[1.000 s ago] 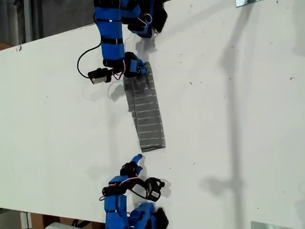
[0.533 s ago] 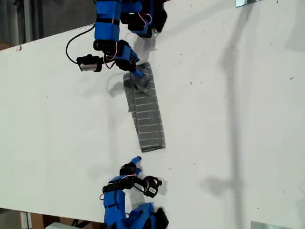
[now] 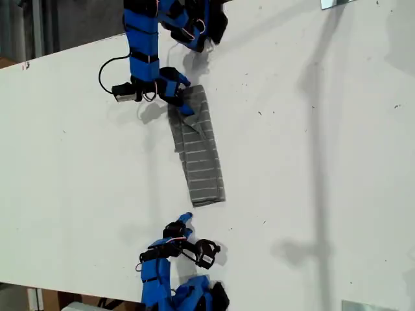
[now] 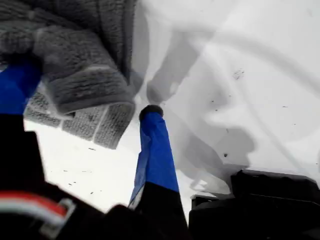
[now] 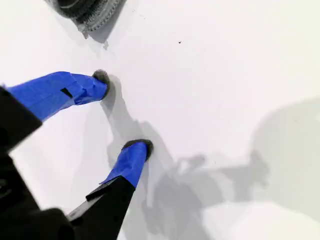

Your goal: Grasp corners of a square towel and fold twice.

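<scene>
- The towel [image 3: 198,152] lies as a narrow folded strip mid-table [image 3: 311,162], running between the arms.
- My first gripper [image 4: 90,107], jaws apart, straddles one end; apparently several layers, so it may pinch them unevenly.
- My second gripper [image 5: 122,112] hangs wide and empty, just short of the other end [image 5: 92,15], which may drag.

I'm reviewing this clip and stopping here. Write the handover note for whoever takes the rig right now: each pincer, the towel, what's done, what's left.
First pincer: open, over the towel's end nearer the exterior view's top; one finger beside the cloth, the other partly hidden by it. No firm grip visible.
Second pincer: open, empty, over bare table near the towel's other end.
Towel: lies as a narrow folded strip, top end slightly rumpled.
Done: judging by the strip shape, apparently one fold.
Left: probably the second fold, end to end.
</scene>
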Motion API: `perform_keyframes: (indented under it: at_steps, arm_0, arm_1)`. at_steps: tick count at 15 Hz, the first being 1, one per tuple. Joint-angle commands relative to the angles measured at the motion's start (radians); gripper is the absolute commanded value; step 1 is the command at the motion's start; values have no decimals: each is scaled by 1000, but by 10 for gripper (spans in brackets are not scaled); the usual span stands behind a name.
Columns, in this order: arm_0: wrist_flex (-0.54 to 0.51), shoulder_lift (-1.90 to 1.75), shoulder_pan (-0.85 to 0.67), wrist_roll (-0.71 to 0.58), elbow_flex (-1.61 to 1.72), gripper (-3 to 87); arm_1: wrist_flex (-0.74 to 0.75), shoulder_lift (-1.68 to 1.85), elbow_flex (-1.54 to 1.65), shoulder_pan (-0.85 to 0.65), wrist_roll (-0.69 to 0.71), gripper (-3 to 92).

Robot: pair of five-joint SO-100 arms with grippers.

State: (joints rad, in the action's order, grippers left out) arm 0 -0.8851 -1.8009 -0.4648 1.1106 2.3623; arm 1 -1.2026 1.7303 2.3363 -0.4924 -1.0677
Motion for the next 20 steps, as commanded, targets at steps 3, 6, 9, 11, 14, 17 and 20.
perform_keyframes:
  at_steps: [3, 6, 9, 11, 14, 17, 20]
  arm_0:
    - [12, -11, 8, -5, -21, 228]
    - [17, -18, 11, -5, -14, 228]
    - [18, -20, 14, 2, -9, 228]
    - [21, -20, 15, 5, -8, 228]
    - [26, -20, 15, 9, -9, 227]
    - [26, -18, 15, 15, -9, 226]
    - [26, -18, 14, 17, -8, 226]
  arm_1:
    - [-6, -110, -38, -18, -9, 221]
    - [-40, -98, -15, 74, -106, -2]
    - [-124, 94, -12, 170, -244, -2]
    - [-252, 345, -25, 235, -324, -2]
    - [-405, 497, -178, 328, -364, -2]
    - [-334, 397, -348, 368, -262, -2]
    - [-262, 172, -574, 360, -147, -2]
